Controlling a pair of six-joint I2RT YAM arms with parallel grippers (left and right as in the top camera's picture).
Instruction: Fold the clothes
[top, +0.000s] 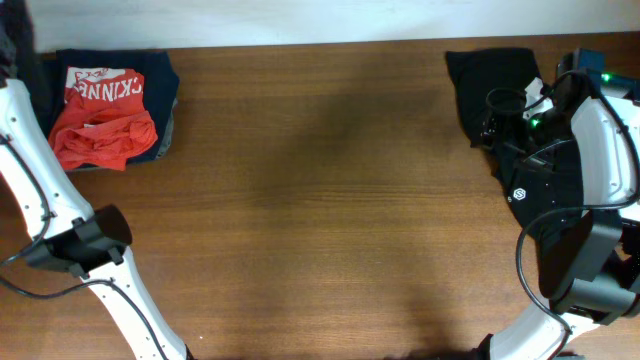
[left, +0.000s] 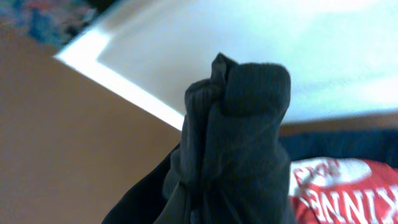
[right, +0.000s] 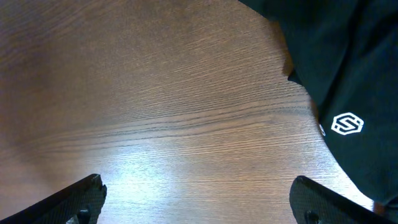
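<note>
Right gripper (right: 196, 186) hangs wide open over the table (right: 155, 93), just beside the black shirt (right: 360, 68) with the white logo (right: 347, 124), far right. Left gripper (top: 14, 45) is clamped on bunched dark cloth (left: 242, 143), held up near the red shirt (top: 100, 125)

Even light; glare on the table (right: 186, 149); dark shirt (left: 236, 143) blurred close-up.

Brown wood-grain table (top: 320, 200); white surface (top: 300, 20) beyond far edge.

Right pincer (right: 198, 188) splayed wide; left arm (top: 30, 150) stretched far forward.
</note>
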